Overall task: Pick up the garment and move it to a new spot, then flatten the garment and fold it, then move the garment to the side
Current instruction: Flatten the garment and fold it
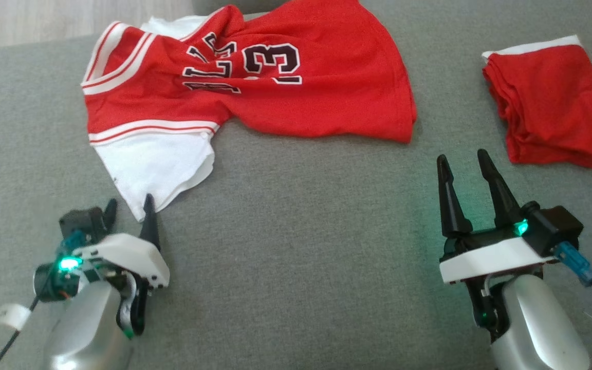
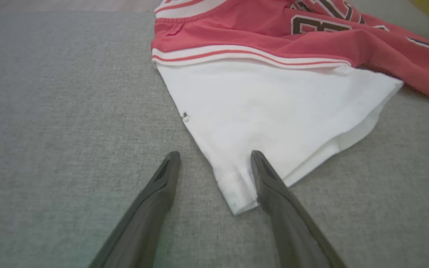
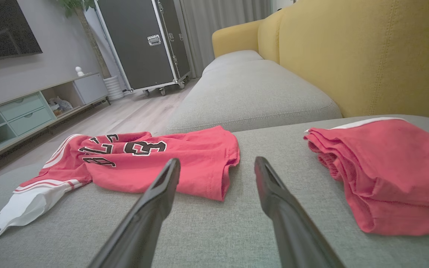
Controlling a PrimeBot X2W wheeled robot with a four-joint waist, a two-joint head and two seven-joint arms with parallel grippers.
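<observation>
The garment (image 1: 301, 97) is a red jersey with black numbers and white sleeves, lying rumpled on the grey sofa cushion (image 1: 296, 231). Its near white sleeve (image 2: 274, 108) points toward my left gripper (image 1: 129, 203). That gripper (image 2: 214, 154) is open and low over the cushion, with the sleeve's corner lying between its fingers, ungripped. My right gripper (image 1: 461, 155) stands open over bare cushion, short of the jersey's hem (image 3: 222, 182) and holding nothing. In the right wrist view the right gripper (image 3: 216, 160) points between the garment (image 3: 155, 167) and a second red pile.
A folded red cloth (image 1: 553, 103) with a white edge lies at the right, also seen as a red stack (image 3: 385, 175). A yellow sofa backrest (image 3: 348, 56) rises behind it. Beyond the cushion are wooden floor (image 1: 44, 20), a black wheeled case (image 3: 143, 41) and a low cabinet (image 3: 24, 108).
</observation>
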